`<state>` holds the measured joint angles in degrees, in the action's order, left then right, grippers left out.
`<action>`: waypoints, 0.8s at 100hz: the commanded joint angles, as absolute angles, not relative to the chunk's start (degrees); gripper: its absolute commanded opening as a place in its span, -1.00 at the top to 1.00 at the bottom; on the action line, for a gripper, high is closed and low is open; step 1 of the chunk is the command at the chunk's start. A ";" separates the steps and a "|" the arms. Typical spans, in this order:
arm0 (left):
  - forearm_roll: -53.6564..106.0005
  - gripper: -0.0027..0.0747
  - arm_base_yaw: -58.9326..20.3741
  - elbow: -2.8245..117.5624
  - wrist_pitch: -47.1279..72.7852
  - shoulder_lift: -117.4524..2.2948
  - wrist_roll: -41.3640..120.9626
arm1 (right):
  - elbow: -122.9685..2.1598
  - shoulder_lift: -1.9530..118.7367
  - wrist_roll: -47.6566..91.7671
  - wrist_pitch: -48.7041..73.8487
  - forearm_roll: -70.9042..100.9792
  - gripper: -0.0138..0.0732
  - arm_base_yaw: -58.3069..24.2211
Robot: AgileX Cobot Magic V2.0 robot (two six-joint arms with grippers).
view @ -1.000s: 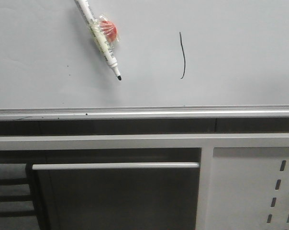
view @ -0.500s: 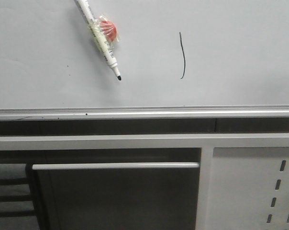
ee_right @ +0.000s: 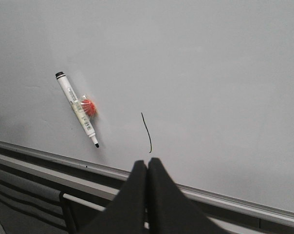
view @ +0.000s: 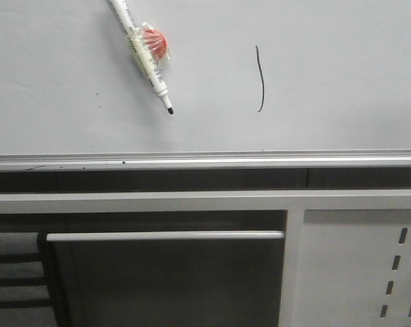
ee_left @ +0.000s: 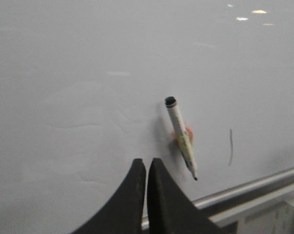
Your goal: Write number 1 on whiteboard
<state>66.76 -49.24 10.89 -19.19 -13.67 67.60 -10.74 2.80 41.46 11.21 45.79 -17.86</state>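
The whiteboard (view: 328, 82) fills the upper front view, with a silver rail (view: 205, 161) along its lower edge. The number 1 (view: 260, 78) is a thin black curved stroke on it, also in the right wrist view (ee_right: 147, 132) and left wrist view (ee_left: 230, 147). A white marker (view: 145, 61) with a red blob taped to it sticks on the board, tip down-right, left of the stroke; it also shows in both wrist views (ee_left: 181, 136) (ee_right: 78, 108). My left gripper (ee_left: 146, 162) and right gripper (ee_right: 147, 162) are shut and empty, away from the board.
Below the board are a dark gap, a grey frame (view: 205, 201), a dark panel with a silver bar (view: 165, 236), and a grey perforated metal panel (view: 369, 272) at lower right. Tiny dark specks (view: 96, 95) mark the board left of the marker.
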 commanded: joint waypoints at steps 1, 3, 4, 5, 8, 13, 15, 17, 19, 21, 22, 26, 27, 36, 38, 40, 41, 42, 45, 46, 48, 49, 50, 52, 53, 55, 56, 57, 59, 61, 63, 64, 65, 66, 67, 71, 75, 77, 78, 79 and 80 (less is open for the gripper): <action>59.36 0.98 -46.65 12.30 -23.85 -15.34 60.82 | -12.29 3.34 41.67 8.33 46.64 0.81 -17.42; 56.49 0.98 -45.46 12.13 -23.87 -15.45 58.33 | -12.29 3.34 41.67 8.33 46.64 0.81 -17.42; 55.41 0.98 -44.60 12.14 -23.87 -15.45 57.44 | -12.29 3.34 41.67 8.33 46.64 0.81 -17.42; 51.94 0.98 -43.68 11.99 -23.87 -15.45 55.54 | -12.29 3.34 41.67 8.33 46.64 0.81 -17.42; 48.35 0.98 -42.23 11.65 -23.74 -15.45 51.31 | -12.29 3.34 41.67 8.21 46.64 0.81 -17.42; 40.41 0.98 -38.18 10.96 -22.51 -15.16 43.50 | -12.29 3.34 41.67 8.11 46.64 0.81 -17.42; 36.25 0.98 -36.59 10.44 -21.45 -15.05 39.12 | -12.29 3.34 41.67 8.11 46.64 0.81 -17.42; 34.21 0.98 -35.56 10.16 -20.82 -14.89 36.87 | -12.29 3.34 41.67 8.11 46.64 0.81 -17.42; 31.10 0.98 -34.02 9.74 -19.73 -14.50 33.54 | -12.29 3.34 41.67 8.11 46.64 0.81 -17.42; 27.96 0.98 -32.47 9.32 -18.47 -14.12 30.34 | -12.29 3.34 41.67 8.11 46.64 0.81 -17.42; 26.96 0.98 -31.97 9.19 -18.03 -13.96 29.33 | -12.29 3.34 41.67 8.11 46.64 0.81 -17.42; 21.99 0.98 -29.14 8.41 -15.61 -12.98 24.01 | -12.29 3.34 41.67 8.11 46.64 0.81 -17.42; 21.30 0.98 -28.25 8.29 -15.26 -12.78 23.27 | -12.29 3.34 41.67 8.11 46.64 0.81 -17.42; 15.13 0.98 -23.41 6.40 -11.65 -9.97 16.42 | -12.29 3.34 41.67 8.11 46.64 0.81 -17.42; 14.31 0.98 -22.24 5.96 -10.96 -9.18 15.33 | -12.29 3.34 41.67 8.11 46.64 0.81 -17.42; 13.38 0.98 -21.12 5.47 -10.40 -8.41 14.17 | -12.29 3.34 41.67 8.11 46.64 0.81 -17.42; 12.99 0.98 -20.38 5.32 -10.19 -8.14 13.77 | -12.29 3.34 41.67 8.11 46.64 0.81 -17.42; 12.10 0.98 -20.03 5.03 -9.72 -7.57 12.89 | -12.29 3.34 41.67 8.11 46.64 0.81 -17.42; 10.01 0.98 -18.63 4.46 -8.60 -6.43 10.94 | -12.29 3.34 41.67 8.11 46.64 0.81 -17.42; 9.54 0.98 -17.93 4.33 -8.01 -6.15 10.46 | -12.29 3.34 41.67 8.11 46.64 0.81 -17.42; 8.26 0.98 -16.92 3.93 -7.38 -5.31 9.12 | -12.29 3.34 41.67 8.11 46.64 0.81 -17.42; 7.52 0.98 -16.59 3.64 -6.82 -4.75 8.31 | -12.29 3.34 41.67 8.11 46.64 0.81 -17.42; 7.19 0.98 -16.26 3.51 -6.58 -4.48 7.94 | -12.29 3.34 41.67 8.11 46.64 0.81 -17.42; 6.44 0.98 -15.30 3.06 -5.79 -3.68 7.06 | -12.29 3.34 41.67 8.11 46.64 0.81 -17.42; 6.29 0.98 -14.69 2.92 -5.28 -3.42 6.83 | -12.29 3.34 41.67 8.11 46.64 0.81 -17.42; 6.16 0.98 -13.82 2.44 -4.89 -2.74 6.58 | -12.29 3.34 41.67 8.11 46.64 0.81 -17.42; 6.16 0.98 -13.54 2.07 -4.61 -2.52 6.58 | -12.29 3.34 41.67 8.11 46.64 0.81 -17.42; 6.16 0.98 -13.27 1.88 -4.49 -2.12 6.58 | -12.29 3.34 41.67 8.11 46.64 0.81 -17.42; 6.16 0.98 -12.53 1.27 -4.45 -1.58 6.58 | -12.29 3.34 41.67 8.11 46.64 0.81 -17.42; 6.16 0.98 -11.87 0.62 -4.45 -1.05 6.58 | -12.29 3.34 41.67 8.11 46.64 0.81 -17.42; 6.16 0.98 -11.27 -0.03 -4.45 -0.72 6.58 | -12.29 3.34 41.67 8.11 46.64 0.81 -17.42; 6.16 0.98 -11.09 -0.24 -4.45 -0.38 6.47 | -12.29 3.34 41.67 8.11 46.64 0.81 -17.42; 6.28 0.98 -10.75 -0.66 -4.45 -0.20 6.47 | -12.29 3.34 41.67 8.11 46.64 0.81 -17.42; 6.28 0.98 -10.57 -0.87 -4.45 0.17 6.47 | -12.29 3.34 41.67 8.11 46.64 0.81 -17.42; 6.39 0.98 -10.26 -1.29 -4.45 0.54 6.47 | -12.29 3.34 41.67 8.11 46.64 0.81 -17.42; 6.96 0.98 -9.55 -2.35 -4.45 1.60 6.47 | -12.29 3.34 41.67 7.99 46.64 0.81 -17.42; 7.44 0.98 -8.79 -2.56 -3.10 1.62 6.47 | -12.29 3.34 41.67 7.99 46.64 0.81 -17.42; 7.44 0.98 -8.55 -2.46 -2.16 1.51 6.47 | -12.29 3.34 41.67 7.99 46.64 0.81 -17.42; 7.44 0.98 -8.37 -2.46 -2.16 1.51 6.47 | -12.29 3.34 41.67 8.10 46.64 0.81 -17.42; 7.44 0.98 -8.15 -2.60 -2.32 1.51 6.47 | -12.29 3.34 41.67 8.10 46.64 0.81 -17.42; 7.44 0.98 -8.05 -2.61 -2.32 1.51 6.47 | -12.29 3.34 41.67 8.10 46.64 0.81 -17.42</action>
<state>6.96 -9.29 -0.22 0.00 0.19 7.27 -10.74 2.80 41.37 11.29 45.88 -17.86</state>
